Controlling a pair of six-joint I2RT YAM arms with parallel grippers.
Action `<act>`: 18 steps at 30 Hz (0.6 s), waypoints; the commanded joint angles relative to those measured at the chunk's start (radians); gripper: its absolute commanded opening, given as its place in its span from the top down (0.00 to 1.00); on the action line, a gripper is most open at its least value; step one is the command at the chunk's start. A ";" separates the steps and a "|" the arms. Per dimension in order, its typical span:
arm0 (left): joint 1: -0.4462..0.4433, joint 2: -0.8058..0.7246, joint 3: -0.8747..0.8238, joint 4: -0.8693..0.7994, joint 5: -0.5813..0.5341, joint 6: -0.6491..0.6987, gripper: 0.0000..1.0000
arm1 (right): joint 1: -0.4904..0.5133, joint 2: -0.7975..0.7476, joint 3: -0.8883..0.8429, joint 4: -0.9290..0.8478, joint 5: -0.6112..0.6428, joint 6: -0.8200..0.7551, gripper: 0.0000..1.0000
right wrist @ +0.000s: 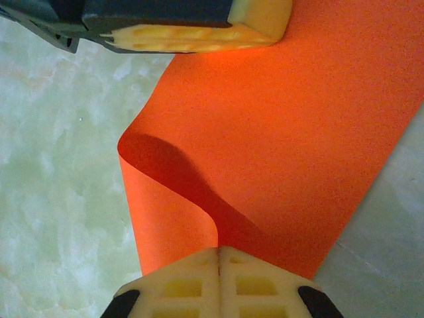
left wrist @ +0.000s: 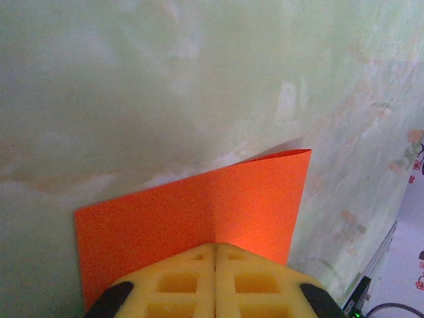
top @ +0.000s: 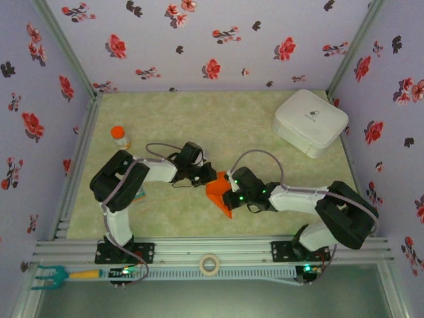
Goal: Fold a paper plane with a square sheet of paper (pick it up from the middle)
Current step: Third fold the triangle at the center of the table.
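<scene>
Pale-green marbled tabletop (top: 199, 126), floral walls (top: 199, 40); left hand (left wrist: 215, 250) and right hand (right wrist: 218, 253) both clamped on the orange sheet (right wrist: 298, 132).

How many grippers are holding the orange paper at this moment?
2. The left gripper is closed on one edge of the square sheet of paper. The right gripper is closed on the opposite edge, facing it. No further gripper seems hidden.
</scene>
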 commanded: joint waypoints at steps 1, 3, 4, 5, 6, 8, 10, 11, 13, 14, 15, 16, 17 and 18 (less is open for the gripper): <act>-0.006 0.015 -0.006 -0.094 -0.043 0.016 0.94 | -0.006 0.011 0.027 -0.035 0.029 -0.004 0.98; -0.006 0.015 -0.008 -0.094 -0.044 0.015 0.94 | -0.006 0.010 0.028 -0.037 0.031 -0.001 0.98; -0.006 0.015 -0.008 -0.094 -0.043 0.015 0.94 | -0.006 0.011 0.026 -0.037 0.029 0.000 0.98; -0.006 0.014 -0.007 -0.094 -0.043 0.015 0.94 | -0.006 0.011 0.027 -0.036 0.030 0.000 0.98; -0.006 0.013 -0.010 -0.094 -0.043 0.014 0.94 | -0.006 0.010 0.027 -0.039 0.033 0.001 0.98; -0.006 0.015 -0.008 -0.095 -0.044 0.016 0.94 | -0.006 0.010 0.030 -0.043 0.034 -0.001 0.98; -0.006 0.015 -0.008 -0.097 -0.043 0.015 0.94 | -0.006 0.008 0.032 -0.045 0.033 0.000 0.98; -0.006 0.015 -0.007 -0.097 -0.044 0.016 0.94 | -0.006 0.008 0.032 -0.045 0.030 0.000 0.98; -0.006 0.012 -0.006 -0.100 -0.044 0.018 0.94 | -0.006 0.010 0.032 -0.044 0.026 0.001 0.98; -0.006 0.010 -0.007 -0.100 -0.044 0.018 0.94 | -0.006 0.013 0.032 -0.043 0.024 0.001 0.98; -0.006 0.008 -0.008 -0.100 -0.045 0.019 0.94 | -0.005 0.014 0.034 -0.047 0.024 0.000 0.98; -0.006 0.009 -0.008 -0.100 -0.044 0.020 0.94 | -0.006 0.014 0.035 -0.049 0.023 0.000 0.98; -0.006 0.010 -0.007 -0.101 -0.046 0.021 0.94 | -0.007 0.014 0.036 -0.049 0.023 0.000 0.98; -0.006 0.010 -0.006 -0.103 -0.045 0.021 0.94 | -0.006 0.015 0.036 -0.048 0.024 0.000 0.98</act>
